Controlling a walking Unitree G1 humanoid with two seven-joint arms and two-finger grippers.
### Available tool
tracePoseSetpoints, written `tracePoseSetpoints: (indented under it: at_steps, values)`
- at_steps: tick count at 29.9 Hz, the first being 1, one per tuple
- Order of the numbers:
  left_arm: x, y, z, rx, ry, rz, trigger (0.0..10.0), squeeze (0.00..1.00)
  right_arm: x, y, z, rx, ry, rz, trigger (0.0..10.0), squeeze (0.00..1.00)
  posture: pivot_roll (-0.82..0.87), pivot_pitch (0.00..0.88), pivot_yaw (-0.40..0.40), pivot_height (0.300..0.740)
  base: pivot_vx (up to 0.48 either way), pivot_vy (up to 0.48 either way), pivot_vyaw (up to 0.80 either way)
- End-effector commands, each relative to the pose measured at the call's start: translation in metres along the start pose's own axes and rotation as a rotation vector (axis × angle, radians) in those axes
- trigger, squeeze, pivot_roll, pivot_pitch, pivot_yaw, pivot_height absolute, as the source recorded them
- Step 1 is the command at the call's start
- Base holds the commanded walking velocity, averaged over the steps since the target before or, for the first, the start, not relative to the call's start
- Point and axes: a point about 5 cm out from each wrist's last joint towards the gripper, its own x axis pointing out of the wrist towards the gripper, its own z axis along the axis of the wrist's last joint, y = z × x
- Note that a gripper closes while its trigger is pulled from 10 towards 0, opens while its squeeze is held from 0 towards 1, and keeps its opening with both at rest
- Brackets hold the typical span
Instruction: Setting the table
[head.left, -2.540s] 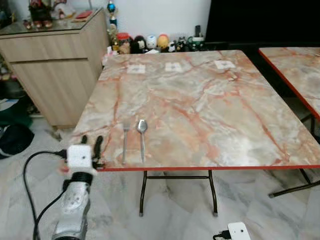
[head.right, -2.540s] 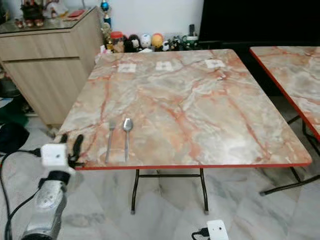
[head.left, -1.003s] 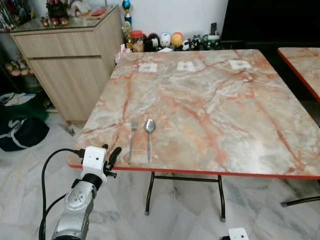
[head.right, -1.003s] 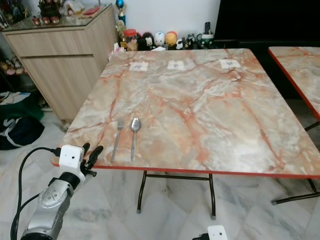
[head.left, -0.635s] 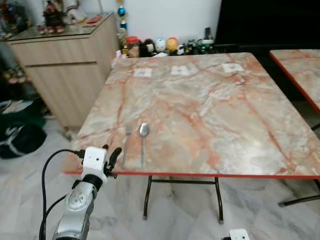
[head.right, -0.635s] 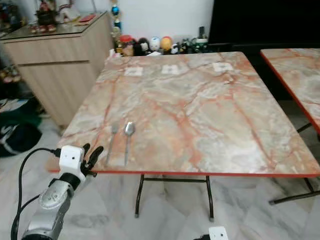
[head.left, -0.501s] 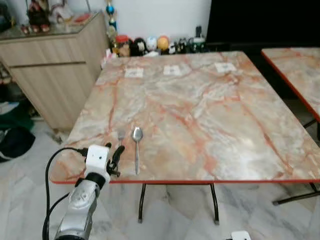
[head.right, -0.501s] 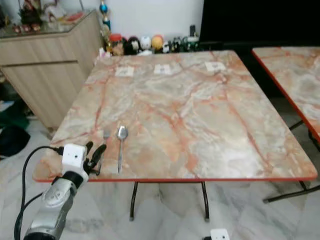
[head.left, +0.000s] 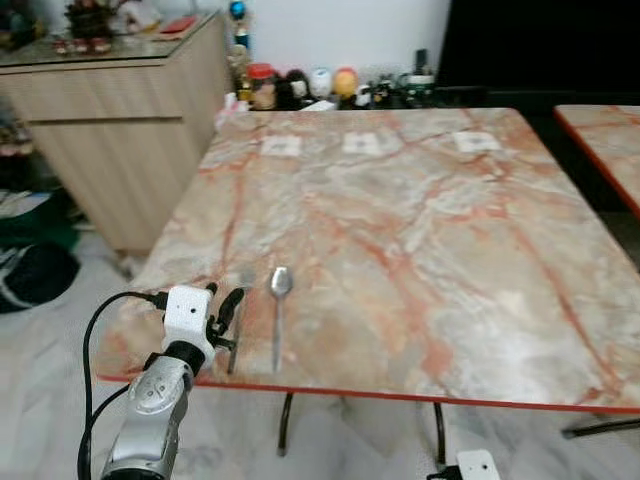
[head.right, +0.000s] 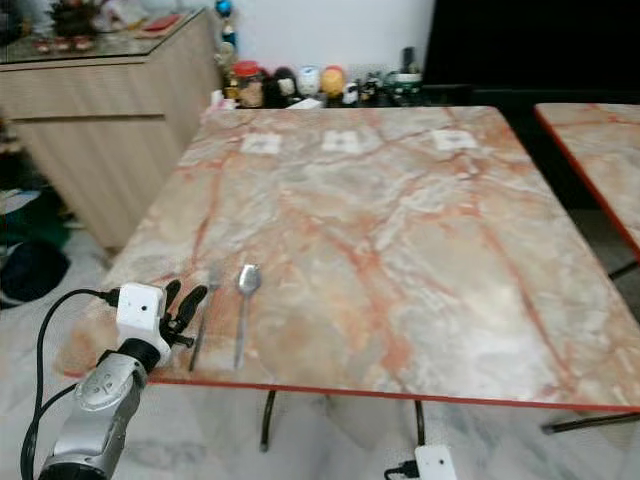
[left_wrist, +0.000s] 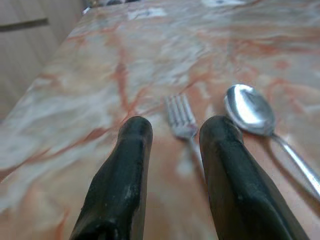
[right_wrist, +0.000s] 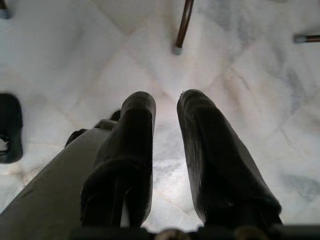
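Now left gripper (left_wrist: 172, 131) over the table (head.left: 420, 220) near edge, fingers slightly parted, empty, tips just short of the fork (left_wrist: 181, 119); spoon (head.left: 279, 284) beside it. Right gripper (right_wrist: 166, 102) hangs over floor, narrow gap, empty

Table (head.left: 420, 230) top marbled pink, cream and rust-orange with red edge; fork (left_wrist: 181, 120) and spoon (head.left: 278, 300) silver; left gripper (head.left: 224, 308) black-fingered on white wrist block; cabinet (head.left: 130, 130) pale wood; floor (right_wrist: 250, 90) white-grey marble.
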Motion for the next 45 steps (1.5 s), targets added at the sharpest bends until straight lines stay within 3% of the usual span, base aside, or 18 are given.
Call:
tracePoseSetpoints:
  at_steps: [1,6,7,8,13,14,15,22,23,27,28,29,30,34,37,45]
  values:
    - [0.005,-0.001,0.001,-0.024,0.022,-0.003,10.0,0.00,-0.001,-0.002,-0.005,-0.007,0.017,-0.002,10.0,0.00,-0.02,0.014,0.043,0.740,0.000,0.000,0.00]
    - [0.012,-0.013,-0.008,-0.041,0.089,-0.088,10.0,0.04,-0.001,-0.001,-0.005,-0.017,0.017,-0.001,10.0,0.00,-0.02,0.017,0.037,0.740,0.000,0.000,0.00]
    - [0.015,-0.018,-0.008,-0.047,0.098,-0.103,10.0,0.69,-0.001,-0.001,-0.004,-0.018,0.017,-0.001,10.0,0.00,-0.02,0.017,0.036,0.740,0.000,0.000,0.00]
    - [0.018,-0.021,-0.007,-0.039,0.102,-0.107,10.0,0.95,-0.001,-0.001,-0.004,-0.019,0.016,-0.001,10.0,0.00,-0.02,0.018,0.036,0.740,0.000,0.000,0.00]
    - [0.032,-0.023,-0.002,-0.003,0.119,-0.055,10.0,0.88,-0.001,-0.002,-0.003,-0.018,0.013,-0.005,10.0,0.00,-0.03,0.015,0.037,0.740,0.000,0.000,0.00]
    - [0.037,-0.020,0.000,0.013,0.124,-0.026,10.0,0.77,0.000,-0.002,-0.003,-0.018,0.012,-0.007,10.0,0.00,-0.03,0.014,0.037,0.740,0.000,0.000,0.00]
    - [0.038,-0.019,0.001,0.015,0.121,-0.023,10.0,0.00,0.000,-0.002,-0.003,-0.018,0.012,-0.007,10.0,0.00,-0.03,0.014,0.037,0.740,0.000,0.000,0.00]
    - [0.044,-0.009,0.009,0.022,0.104,0.044,10.0,0.00,-0.001,-0.001,-0.003,-0.017,0.012,-0.010,10.0,0.00,-0.03,0.014,0.040,0.740,0.000,0.000,0.00]
    - [0.045,-0.004,0.006,0.045,0.148,0.076,10.0,1.00,-0.001,-0.001,-0.004,-0.020,0.012,-0.008,10.0,0.00,-0.03,0.014,0.039,0.740,0.000,0.000,0.00]
    - [0.046,0.003,0.001,0.031,0.197,0.129,10.0,1.00,-0.001,0.001,-0.004,-0.028,0.013,-0.004,10.0,0.00,-0.03,0.014,0.039,0.740,0.000,0.000,0.00]
    - [0.046,0.005,0.002,0.014,0.199,0.141,10.0,0.53,-0.001,0.001,-0.004,-0.029,0.013,-0.003,10.0,0.00,-0.03,0.013,0.040,0.740,0.000,0.000,0.00]
    - [0.046,0.005,0.002,0.010,0.198,0.139,10.0,0.17,-0.001,0.001,-0.004,-0.029,0.013,-0.003,10.0,0.00,-0.03,0.013,0.040,0.740,0.000,0.000,0.00]
    - [0.047,0.005,0.003,0.001,0.193,0.141,10.0,0.00,-0.001,0.001,-0.005,-0.029,0.014,-0.004,10.0,0.00,-0.03,0.014,0.042,0.740,0.000,0.000,0.00]
    - [0.046,0.007,0.000,0.005,0.216,0.142,10.0,0.00,-0.001,0.002,-0.007,-0.030,0.018,-0.004,10.0,0.00,-0.04,0.014,0.043,0.740,0.000,0.000,0.00]
    - [0.044,0.007,-0.010,0.010,0.304,0.150,10.0,0.00,-0.002,0.004,-0.009,-0.030,0.022,-0.002,10.0,0.00,-0.04,0.014,0.043,0.740,0.000,0.000,0.00]
    - [0.045,0.004,-0.012,0.000,0.330,0.150,10.0,0.00,-0.001,0.002,-0.007,-0.030,0.019,-0.005,10.0,0.00,-0.04,0.015,0.044,0.740,0.000,0.000,0.00]
